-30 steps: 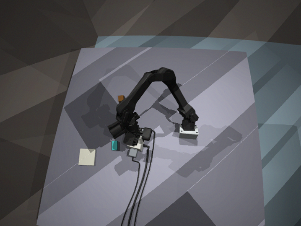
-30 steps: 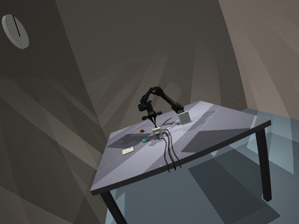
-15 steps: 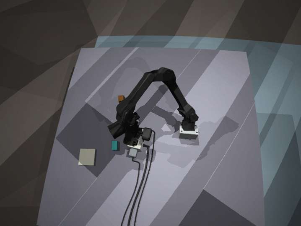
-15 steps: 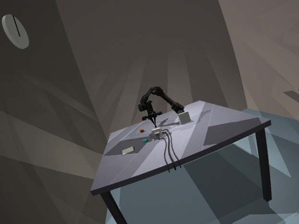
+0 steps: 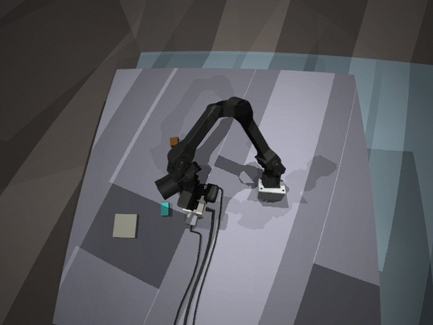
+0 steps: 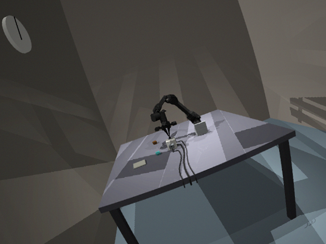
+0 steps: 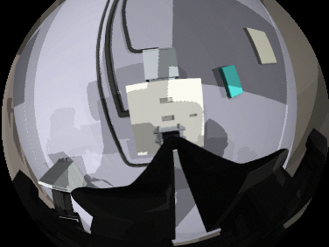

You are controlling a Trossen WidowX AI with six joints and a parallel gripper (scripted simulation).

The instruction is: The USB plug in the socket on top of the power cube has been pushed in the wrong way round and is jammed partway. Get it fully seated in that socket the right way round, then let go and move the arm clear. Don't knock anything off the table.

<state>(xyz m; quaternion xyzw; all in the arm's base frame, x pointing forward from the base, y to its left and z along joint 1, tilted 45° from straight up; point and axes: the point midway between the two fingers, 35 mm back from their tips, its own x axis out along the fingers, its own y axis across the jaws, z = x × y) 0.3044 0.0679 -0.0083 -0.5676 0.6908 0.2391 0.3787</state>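
Note:
The white power cube [image 7: 175, 92] [image 6: 171, 143] [image 5: 197, 209] stands on the table under my wrist. My gripper [image 7: 173, 143] [image 6: 168, 136] points straight down onto the cube's top and is shut on the small grey USB plug [image 7: 171, 132], which sits at a socket in the top face near the cube's edge. How deep the plug sits is hidden by the fingers. Three more slots [image 7: 168, 101] show bare on the top face. In the top view the wrist covers most of the cube's top.
A grey plug [image 5: 191, 220] [image 7: 157, 63] and a black plug sit in the cube's sides; their cables [image 5: 202, 255] [image 6: 183, 165] run to the front edge. A teal block [image 5: 165, 209] [image 7: 231, 81] lies close by, with a beige pad [image 5: 125, 225] and an orange block [image 5: 174, 140] farther off.

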